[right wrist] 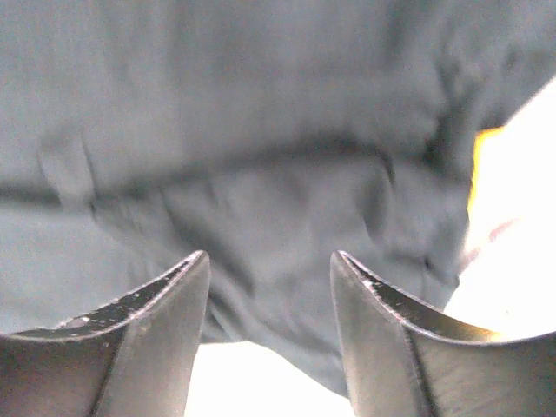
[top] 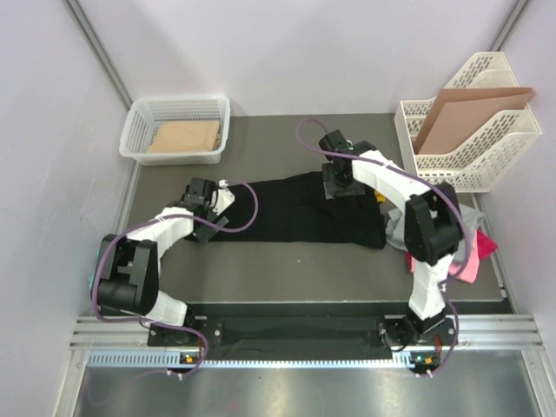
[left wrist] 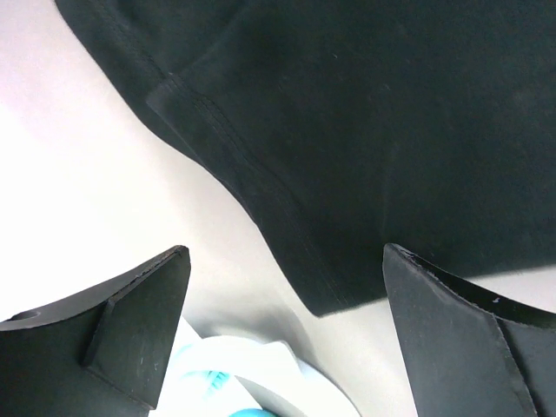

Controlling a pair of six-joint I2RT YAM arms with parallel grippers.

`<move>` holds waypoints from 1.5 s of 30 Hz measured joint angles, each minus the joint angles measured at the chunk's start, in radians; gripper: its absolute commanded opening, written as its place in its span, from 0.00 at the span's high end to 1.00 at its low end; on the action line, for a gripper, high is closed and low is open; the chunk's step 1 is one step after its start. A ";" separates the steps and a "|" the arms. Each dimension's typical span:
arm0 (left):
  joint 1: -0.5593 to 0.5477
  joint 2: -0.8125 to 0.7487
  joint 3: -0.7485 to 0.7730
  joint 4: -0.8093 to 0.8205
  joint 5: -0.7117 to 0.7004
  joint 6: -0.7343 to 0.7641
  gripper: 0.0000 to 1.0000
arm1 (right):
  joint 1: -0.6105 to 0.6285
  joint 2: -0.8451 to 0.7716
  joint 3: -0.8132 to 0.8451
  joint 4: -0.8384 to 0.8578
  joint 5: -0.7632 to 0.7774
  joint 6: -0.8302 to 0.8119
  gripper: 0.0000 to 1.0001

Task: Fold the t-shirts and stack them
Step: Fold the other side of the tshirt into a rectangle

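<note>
From above, the black t-shirt (top: pixel 295 213) lies spread flat across the middle of the tabletop (top: pixel 287 271). The left gripper (top: pixel 207 207) sits at its left end and the right gripper (top: pixel 337 181) over its far edge. A grey t-shirt (top: pixel 396 229) is bunched near the right edge, with a pink t-shirt (top: pixel 485 246) just beside it. A white basket (top: pixel 139 143) stands in the far left corner. A white file rack (top: pixel 486 169) holding a cardboard sheet (top: pixel 469 109) stands in the far right corner.

In the left wrist view, the fingers (left wrist: pixel 139 317) are spread wide around nothing, and the black shirt's stitched hem lies just ahead.

In the right wrist view, the fingers (right wrist: pixel 152 343) are parted above wrinkled, washed-out cloth, pinching nothing.
</note>
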 measured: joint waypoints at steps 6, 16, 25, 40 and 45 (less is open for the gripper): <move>0.001 0.000 0.105 -0.130 0.061 -0.030 0.03 | 0.060 -0.195 -0.175 0.020 0.019 -0.015 0.62; 0.000 0.014 0.170 -0.181 0.134 -0.066 0.03 | 0.097 -0.155 -0.268 0.089 0.014 -0.003 0.63; -0.002 0.083 0.105 -0.134 0.092 -0.061 0.03 | 0.098 -0.128 -0.278 0.112 0.014 0.005 0.64; -0.008 0.043 0.043 -0.056 0.066 -0.039 0.03 | 0.098 -0.055 -0.235 0.101 0.036 0.003 1.00; -0.005 0.011 -0.002 -0.002 0.065 -0.022 0.03 | 0.098 -0.034 -0.106 0.067 0.065 -0.005 1.00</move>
